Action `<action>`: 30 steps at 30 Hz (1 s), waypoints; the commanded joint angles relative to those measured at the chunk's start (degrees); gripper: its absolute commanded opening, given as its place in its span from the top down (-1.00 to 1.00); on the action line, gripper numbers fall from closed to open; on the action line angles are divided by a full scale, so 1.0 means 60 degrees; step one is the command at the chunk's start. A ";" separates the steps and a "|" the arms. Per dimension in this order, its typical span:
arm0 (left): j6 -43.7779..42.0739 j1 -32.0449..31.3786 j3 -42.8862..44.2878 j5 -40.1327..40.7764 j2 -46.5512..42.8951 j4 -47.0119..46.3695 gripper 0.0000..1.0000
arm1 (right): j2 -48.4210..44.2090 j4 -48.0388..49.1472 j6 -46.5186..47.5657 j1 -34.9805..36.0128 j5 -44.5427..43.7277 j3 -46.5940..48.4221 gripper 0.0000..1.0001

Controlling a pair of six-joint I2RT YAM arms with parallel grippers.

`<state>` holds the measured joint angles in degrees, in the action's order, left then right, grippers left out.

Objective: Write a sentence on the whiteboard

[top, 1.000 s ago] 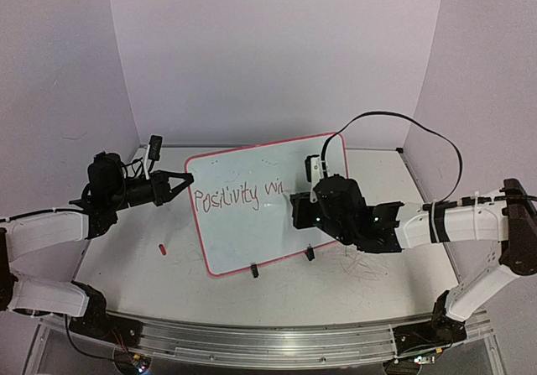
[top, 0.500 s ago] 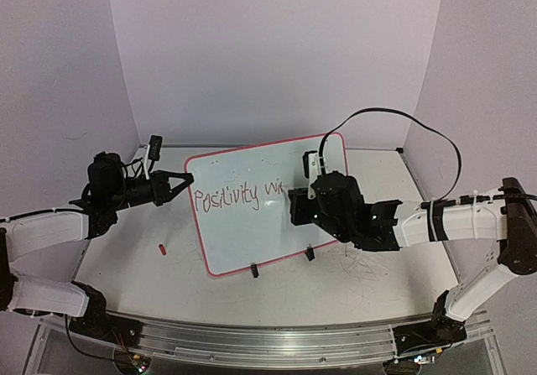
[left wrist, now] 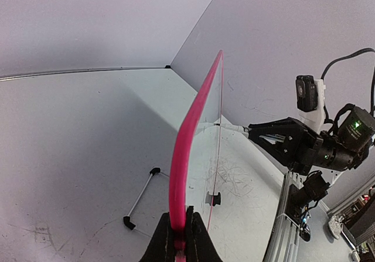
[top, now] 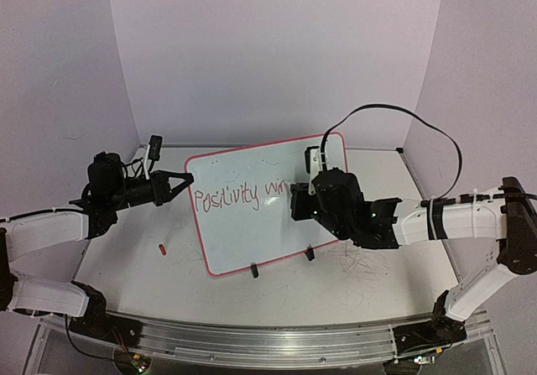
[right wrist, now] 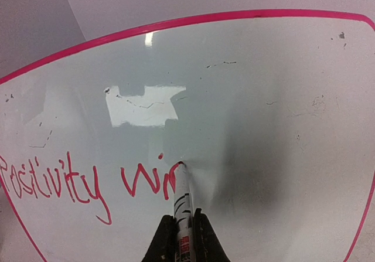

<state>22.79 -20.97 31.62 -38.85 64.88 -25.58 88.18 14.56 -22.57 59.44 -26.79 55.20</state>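
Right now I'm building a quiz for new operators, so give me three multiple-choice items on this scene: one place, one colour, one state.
1. In the top view, where does the left gripper grip the whiteboard? A) top edge B) left edge C) a clip foot
2. What colour is the sentence? A) red-pink B) black C) green
3. The right gripper is: A) open and empty B) shut on the board C) shut on a marker

Answers: B, its fingers pinch the board's left side. A, the lettering shows red-pink in both views. C, the marker sits between its fingers, tip at the board.
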 commanded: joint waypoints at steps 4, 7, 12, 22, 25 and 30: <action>-0.0503 -0.0108 0.0073 -0.0016 -0.0079 -0.0054 1.00 | -0.0034 -0.0223 -0.0339 -0.0043 0.0005 0.0162 1.00; -0.0502 -0.0109 0.0071 -0.0014 -0.0093 -0.0043 1.00 | -0.0076 -0.0431 -0.0581 -0.0026 0.0113 -0.0037 1.00; -0.0502 -0.0111 0.0057 -0.0014 -0.0104 -0.0043 1.00 | -0.0250 -0.0586 -0.0822 0.0000 0.0147 -0.0319 1.00; -0.0501 -0.0108 0.0077 -0.0014 -0.0083 -0.0041 1.00 | -0.0371 -0.0728 -0.0879 0.0080 0.0058 -0.0298 1.00; -0.0497 -0.0108 0.0084 -0.0018 -0.0072 -0.0031 1.00 | -0.0511 -0.0718 -0.0771 0.0072 0.0040 -0.0181 1.00; -0.0501 -0.0109 0.0105 -0.0019 -0.0055 -0.0025 1.00 | -0.1036 -0.0458 -0.0617 0.0001 0.0008 -0.0388 1.00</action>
<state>22.79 -20.97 31.62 -38.85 64.88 -25.58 86.17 10.73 -27.20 59.88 -25.92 53.39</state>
